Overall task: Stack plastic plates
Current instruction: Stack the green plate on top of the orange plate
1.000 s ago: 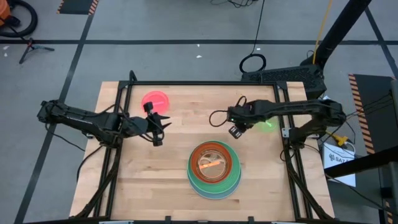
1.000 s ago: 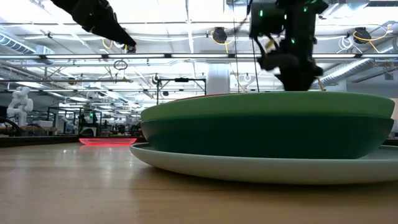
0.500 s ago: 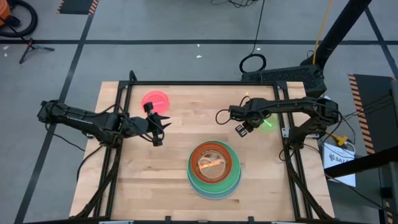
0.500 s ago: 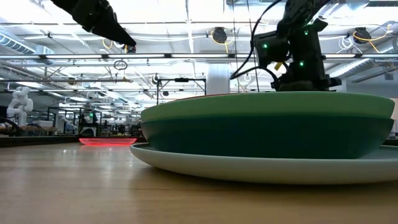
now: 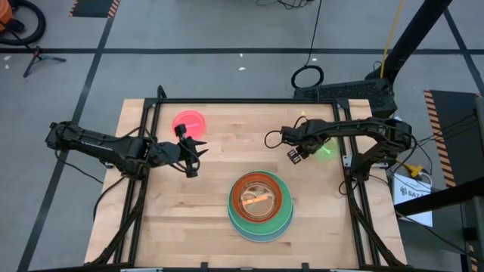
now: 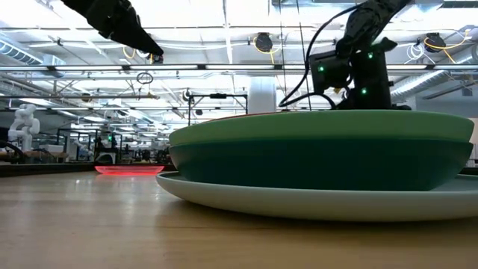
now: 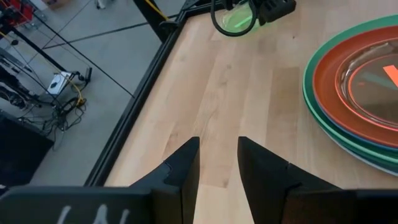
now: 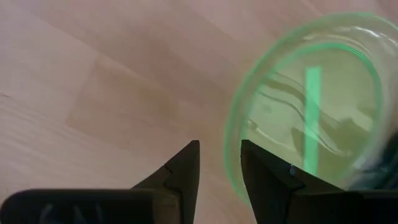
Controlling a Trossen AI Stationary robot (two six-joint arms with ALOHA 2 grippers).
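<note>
The right gripper (image 5: pixel 293 154) hangs low over the far right part of the table, its two fingers (image 8: pixel 186 163) drawn close with only a narrow gap and nothing between them. Just beside them lies the small lime plate (image 8: pixel 311 102), flat on the wood, its thin translucent rim (image 8: pixel 239 118) nearest the fingertips.

The risk starts there. The gap looks wide enough to take the rim, but unless the fingers line up with it, they may land on top of the plate or nudge it away. The plate is light and shallow, and a push from the side would probably send it sliding toward the table edge (image 5: pixel 338 121) rather than into the grasp. A pinch on so thin a lip could also slip once lifted.

Nearer the front stands the stack (image 5: pixel 260 205), with large green and light blue plates beneath, a red-orange one above and a small orange plate (image 5: pixel 255 199) inside. A tilted release could leave the lime plate riding on a rim.

The left gripper (image 5: pixel 198 150) waits above the table's left half, fingers (image 7: pixel 184 167) likewise close and empty, near the pink plate (image 5: pixel 188 122), which also remains unstacked.
</note>
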